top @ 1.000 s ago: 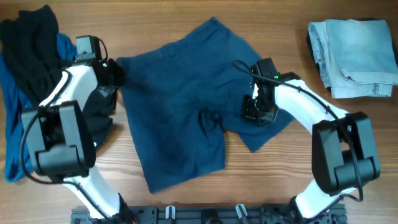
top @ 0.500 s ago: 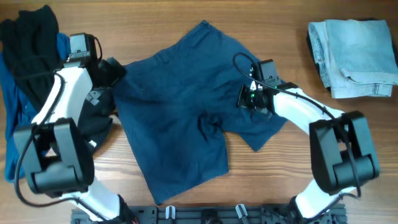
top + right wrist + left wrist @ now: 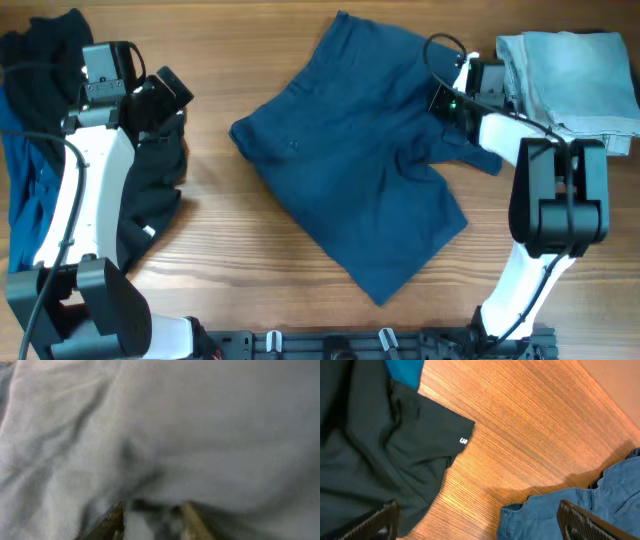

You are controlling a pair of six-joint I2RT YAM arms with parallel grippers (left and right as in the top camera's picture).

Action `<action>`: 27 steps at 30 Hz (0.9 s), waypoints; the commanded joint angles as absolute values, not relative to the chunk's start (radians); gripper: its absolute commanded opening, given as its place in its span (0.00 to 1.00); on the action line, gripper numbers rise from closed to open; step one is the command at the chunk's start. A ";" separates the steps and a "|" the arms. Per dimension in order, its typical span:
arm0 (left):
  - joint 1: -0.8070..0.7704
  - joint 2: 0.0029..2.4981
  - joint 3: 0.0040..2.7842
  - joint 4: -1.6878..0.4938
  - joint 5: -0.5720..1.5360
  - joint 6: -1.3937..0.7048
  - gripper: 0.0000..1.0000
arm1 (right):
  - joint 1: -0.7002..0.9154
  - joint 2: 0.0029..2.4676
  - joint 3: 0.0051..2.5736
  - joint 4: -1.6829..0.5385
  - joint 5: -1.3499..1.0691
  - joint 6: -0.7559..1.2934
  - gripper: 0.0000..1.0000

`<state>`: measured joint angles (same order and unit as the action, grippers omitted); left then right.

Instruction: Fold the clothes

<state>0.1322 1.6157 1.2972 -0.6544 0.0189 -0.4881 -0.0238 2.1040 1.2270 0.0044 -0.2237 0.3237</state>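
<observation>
The navy-blue shorts (image 3: 350, 190) lie spread out on the wooden table's middle, one leg pointing to the near edge. My right gripper (image 3: 452, 105) sits at their far right edge, close to the folded pale denim (image 3: 575, 85). In the right wrist view its fingers (image 3: 112, 522) stand a little apart just over blurred pale cloth; I cannot tell which piece. My left gripper (image 3: 165, 95) hangs wide open at the far left, holding nothing. Its wrist view shows a black garment (image 3: 375, 445), bare wood and a blue cloth edge (image 3: 555, 510).
A heap of black cloth (image 3: 55, 60) and a mid-blue piece (image 3: 20, 200) lie along the left edge, more black cloth (image 3: 160, 170) beside my left arm. The pale denim pile fills the far right corner. A dark rail (image 3: 330, 345) runs along the near edge.
The shorts have been dragged right and turned. My left gripper let go, opened wide and drew back to the far left. My right gripper moved toward the pale denim and its jaws parted.
</observation>
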 commanded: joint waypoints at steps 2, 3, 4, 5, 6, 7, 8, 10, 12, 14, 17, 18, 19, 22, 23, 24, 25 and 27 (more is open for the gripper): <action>0.101 1.605 1.316 -0.635 0.007 -0.318 1.00 | -0.030 2.139 1.484 -0.409 -0.331 0.262 0.88; 0.089 1.606 1.315 -0.622 0.007 -0.265 1.00 | -0.030 2.119 1.540 -0.523 -0.331 0.261 0.95; 0.080 1.610 1.315 -0.606 0.007 -0.207 1.00 | -0.027 2.079 1.600 -0.681 -0.331 0.258 0.98; 0.075 1.621 1.315 -0.589 0.010 -0.165 1.00 | -0.018 2.038 1.625 -0.788 -0.332 0.229 0.99; 0.076 1.641 1.315 -0.572 0.010 -0.160 1.00 | 0.002 1.987 1.626 -0.876 -0.334 0.181 0.99; 0.077 1.662 1.315 -0.559 0.010 -0.160 1.00 | 0.030 1.947 1.626 -0.959 -0.334 0.141 0.98; 0.082 1.686 1.315 -0.546 0.010 -0.161 1.00 | 0.062 1.921 1.626 -1.023 -0.334 0.101 0.96; 0.097 1.750 1.315 -0.522 0.043 -0.164 1.00 | 0.191 1.882 1.608 -1.163 -0.320 0.038 0.91; 0.114 1.782 1.315 -0.515 0.108 -0.165 1.00 | 0.330 1.880 1.551 -1.229 -0.234 0.044 0.87; 0.139 1.788 1.315 -0.515 0.142 -0.165 1.00 | 0.431 1.879 1.470 -1.234 -0.213 0.097 0.84; 0.180 1.788 1.315 -0.515 0.141 -0.164 1.00 | 0.571 1.877 1.333 -1.170 -0.213 0.223 0.81; 0.189 1.788 1.315 -0.516 0.141 -0.164 1.00 | 0.609 1.867 1.300 -1.163 -0.212 0.260 0.79; 0.192 1.788 1.315 -0.515 0.141 -0.163 1.00 | 0.628 1.856 1.281 -1.157 -0.201 0.287 0.78; 0.193 1.788 1.315 -0.515 0.142 -0.163 1.00 | 0.707 1.729 1.196 -1.120 -0.175 0.381 0.78; 0.193 1.788 1.315 -0.515 0.142 -0.163 1.00 | 0.751 1.651 1.135 -1.086 -0.152 0.419 0.78; 0.193 1.788 1.315 -0.515 0.142 -0.163 1.00 | 0.780 1.605 1.082 -1.060 -0.123 0.447 0.78; 0.192 1.788 1.315 -0.516 0.153 -0.159 1.00 | 0.810 1.564 1.020 -1.028 -0.097 0.477 0.78; 0.192 1.790 1.314 -0.518 0.229 -0.110 1.00 | 0.846 1.514 0.881 -0.926 -0.111 0.543 0.78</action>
